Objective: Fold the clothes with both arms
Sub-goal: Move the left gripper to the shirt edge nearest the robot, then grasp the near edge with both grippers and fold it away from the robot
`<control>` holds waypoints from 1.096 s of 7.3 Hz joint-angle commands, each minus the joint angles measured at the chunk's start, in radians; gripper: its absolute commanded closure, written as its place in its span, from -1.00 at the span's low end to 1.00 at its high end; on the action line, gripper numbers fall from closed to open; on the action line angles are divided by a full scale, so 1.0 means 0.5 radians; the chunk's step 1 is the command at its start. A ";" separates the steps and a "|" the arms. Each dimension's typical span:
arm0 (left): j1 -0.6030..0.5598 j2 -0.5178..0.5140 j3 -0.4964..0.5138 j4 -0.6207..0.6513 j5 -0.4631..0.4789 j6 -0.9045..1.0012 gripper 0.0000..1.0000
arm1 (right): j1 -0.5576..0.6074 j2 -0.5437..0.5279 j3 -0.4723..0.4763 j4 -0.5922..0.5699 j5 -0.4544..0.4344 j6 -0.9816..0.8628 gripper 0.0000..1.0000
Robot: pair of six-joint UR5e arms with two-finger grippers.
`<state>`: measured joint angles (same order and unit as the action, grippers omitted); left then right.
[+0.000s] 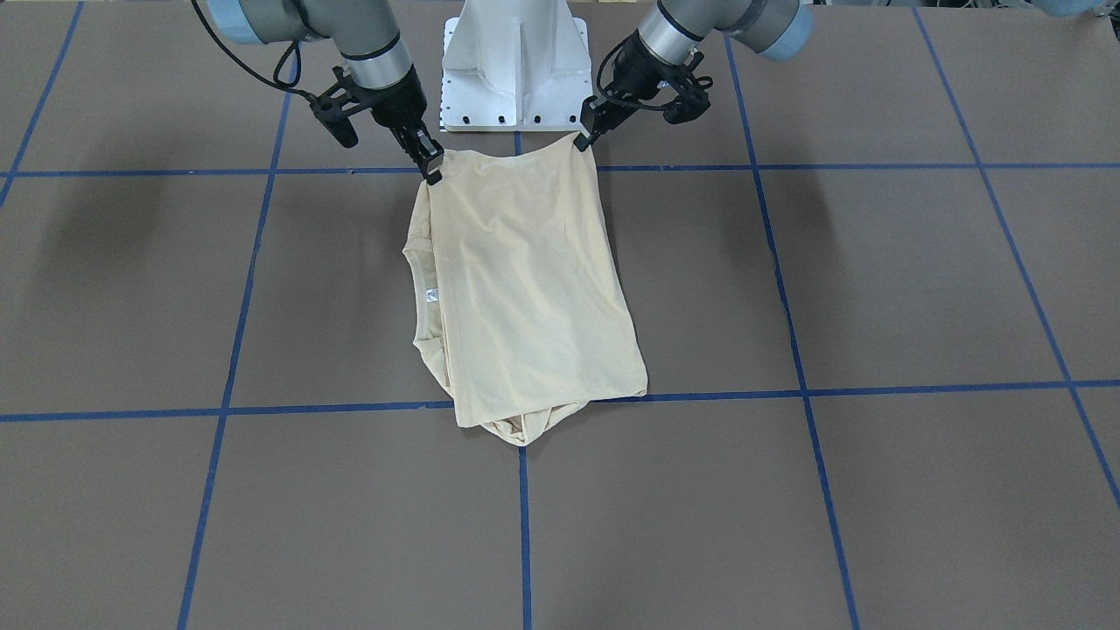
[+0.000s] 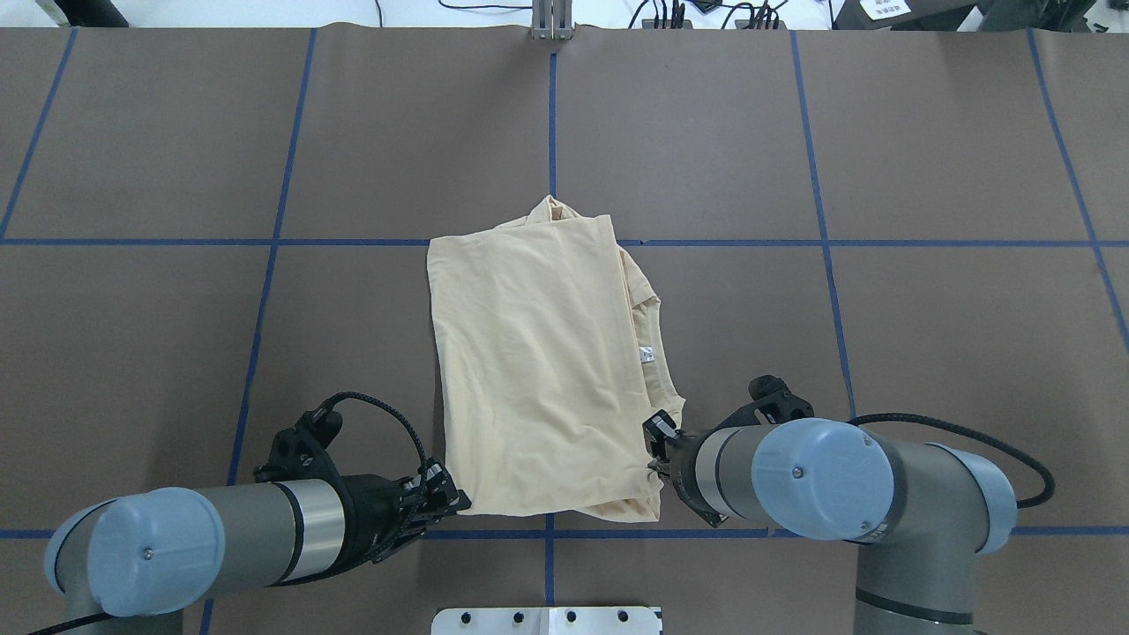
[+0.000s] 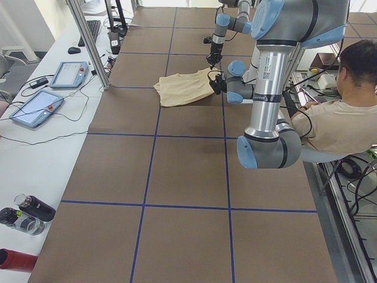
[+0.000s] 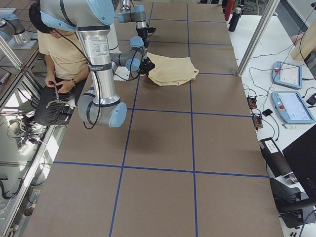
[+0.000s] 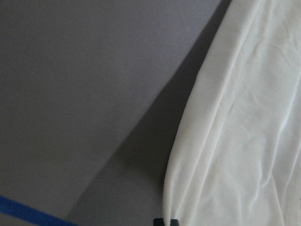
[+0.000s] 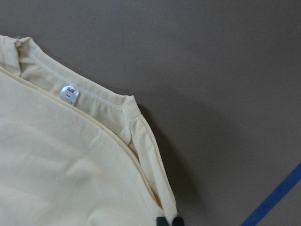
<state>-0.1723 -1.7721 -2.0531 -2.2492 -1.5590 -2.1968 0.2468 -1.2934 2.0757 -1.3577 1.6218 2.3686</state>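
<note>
a: start at the left. what has the left arm's black two-finger gripper [image 2: 453,502] got?

b: its tips are pinched together on the near left corner of the thin pale cream-yellow t-shirt [image 2: 538,370]. the shirt lies as a narrowed oblong on the brown paper-covered table [image 2: 176,353], in the middle, just ahead of the white pedestal base [image 2: 547,620].

a: and the cloth's long axis?

b: it runs straight away from the robot, from the near edge between the two grippers out to the far edge at the blue tape line [image 2: 750,242] crossing the table. the ribbed collar [image 2: 663,384] and its small white neck label [image 2: 647,354] poke out along the shirt's right side.

a: then the right?

b: the right arm's black two-finger gripper [image 2: 655,459] is clamped on the near right corner, just this side of the collar. its wrist view shows the tips meeting on the hem.

a: so which arm is nearer?

b: neither. each sits on its own corner, roughly level with the other. all the cloth lies forward of both, so i'd judge the next fold carries the near edge outward along that long axis, both arms together, or one side may skew.
</note>
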 commanded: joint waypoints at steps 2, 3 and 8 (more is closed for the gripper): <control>-0.222 -0.081 -0.076 0.123 -0.014 -0.015 1.00 | 0.330 0.183 -0.109 -0.055 0.243 -0.019 1.00; -0.314 -0.118 0.000 0.166 -0.099 0.012 1.00 | 0.444 0.300 -0.269 -0.052 0.366 -0.034 1.00; -0.716 -0.392 0.443 0.206 -0.284 0.309 1.00 | 0.651 0.629 -0.736 -0.049 0.432 -0.248 1.00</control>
<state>-0.4943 -1.9500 -1.8714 -2.1454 -1.6833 -2.0990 0.5577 -1.0202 1.7738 -1.3834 1.8341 2.2812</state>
